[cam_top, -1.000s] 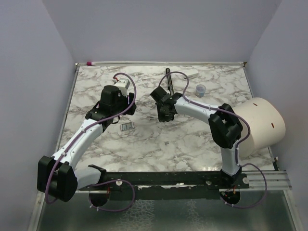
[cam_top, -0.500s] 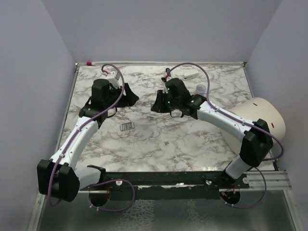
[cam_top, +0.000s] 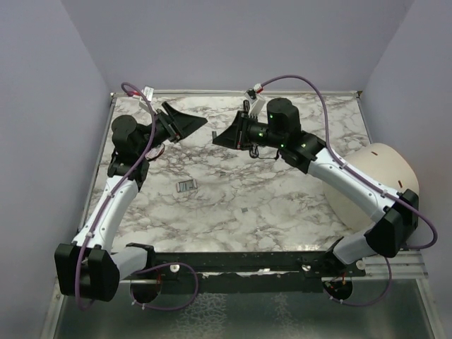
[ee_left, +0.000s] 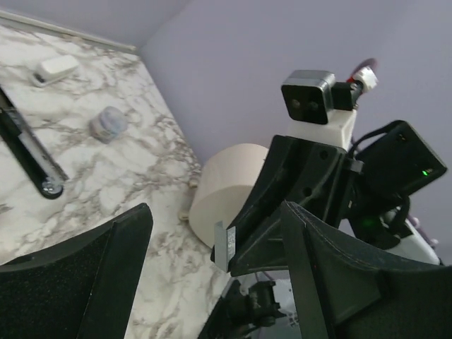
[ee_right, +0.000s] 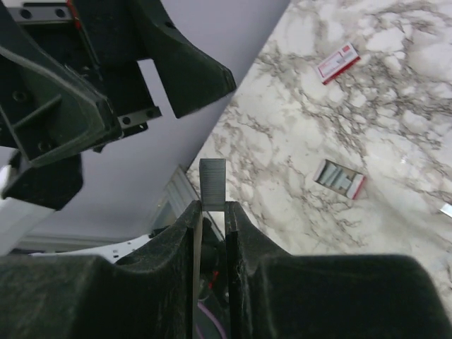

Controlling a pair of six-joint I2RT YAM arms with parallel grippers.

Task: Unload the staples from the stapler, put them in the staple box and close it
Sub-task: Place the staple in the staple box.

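Right wrist view: right hand (ee_right: 212, 207) pinches a strip of staples (ee_right: 212, 181); left hand (ee_left: 217, 212) spread wide.

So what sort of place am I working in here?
Probably a lab test booth, not an office: plain lilac walls box in a marble-look table, with two robot arms bolted to a rail at its near edge.

We count two hands, left hand (cam_top: 191, 123) and right hand (cam_top: 220, 138); one stapler (cam_top: 186, 186); one strip of staples (ee_right: 212, 185); one loose sliver (cam_top: 244, 210); one white block (ee_left: 56, 67); one small jar (ee_left: 109, 121); one cream roll (cam_top: 378, 180).
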